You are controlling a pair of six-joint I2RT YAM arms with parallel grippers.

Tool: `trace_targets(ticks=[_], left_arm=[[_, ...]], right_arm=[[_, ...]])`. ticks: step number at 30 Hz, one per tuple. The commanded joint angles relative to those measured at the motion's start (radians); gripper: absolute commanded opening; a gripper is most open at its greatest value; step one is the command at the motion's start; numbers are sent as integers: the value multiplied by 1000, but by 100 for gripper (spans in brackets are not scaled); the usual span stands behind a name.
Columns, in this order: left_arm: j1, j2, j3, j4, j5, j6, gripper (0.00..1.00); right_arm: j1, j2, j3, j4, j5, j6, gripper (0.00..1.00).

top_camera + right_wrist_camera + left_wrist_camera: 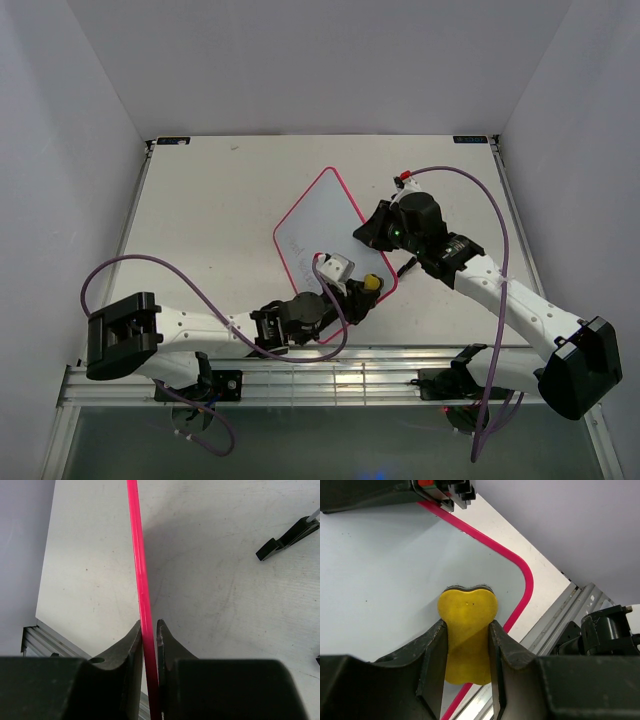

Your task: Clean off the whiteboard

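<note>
The whiteboard, glossy white with a thin pink-red frame, is held up at an angle over the middle of the table. My left gripper is shut on the yellow peanut-shaped eraser and presses it on the board's near right corner. In the left wrist view the eraser sits between my fingers on the white surface, close to the pink frame. My right gripper is shut on the board's right edge. In the right wrist view the pink frame runs between the closed jaws of this gripper.
A small black foot lies on the table right of the board's edge. An aluminium rail runs along the table's near edge. Purple cables loop over both arms. Grey walls stand close on the left, back and right.
</note>
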Motion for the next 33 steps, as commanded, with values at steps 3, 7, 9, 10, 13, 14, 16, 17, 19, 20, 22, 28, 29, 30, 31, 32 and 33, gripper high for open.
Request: trace_targets(ticks=[3, 7, 9, 10, 13, 14, 16, 17, 19, 20, 22, 28, 29, 30, 31, 32, 33], left_arm=[[-24, 79, 25, -255, 134, 82, 0], [-9, 73, 54, -260, 157, 135, 0], [2, 60, 56, -258, 177, 142, 0], [14, 53, 48, -257, 184, 139, 0], [46, 30, 19, -246, 206, 129, 0], [57, 25, 7, -243, 215, 113, 0], [110, 17, -21, -231, 255, 82, 0], [129, 17, -54, -226, 269, 44, 0], [170, 27, -88, -206, 289, 16, 0], [178, 34, -114, -203, 292, 1, 0], [195, 62, -139, -186, 295, -47, 0], [206, 142, -205, -111, 303, -138, 0], [206, 142, -202, -108, 313, -138, 0], [206, 136, -197, -108, 318, -136, 0], [206, 125, -191, -109, 321, -131, 0], [204, 93, -186, -109, 327, -124, 0], [206, 73, -183, -112, 329, -118, 0]], right_arm=[[62, -13, 91, 216, -65, 75, 8], [62, -14, 88, 220, -70, 75, 8], [62, -16, 84, 222, -70, 75, 8], [62, -16, 82, 222, -68, 75, 8], [62, -17, 79, 222, -70, 72, 8], [62, -17, 79, 223, -70, 74, 8], [62, -19, 76, 226, -70, 74, 8], [62, -20, 76, 226, -70, 74, 8], [62, -24, 74, 226, -65, 72, 8], [62, -28, 73, 226, -64, 72, 8], [62, -33, 73, 228, -57, 72, 8], [62, -36, 76, 226, -60, 71, 8], [62, -36, 76, 226, -62, 71, 8], [62, -34, 76, 225, -65, 69, 8], [62, -33, 76, 225, -65, 69, 8], [62, -31, 74, 226, -64, 68, 8], [62, -31, 68, 226, -63, 67, 8]])
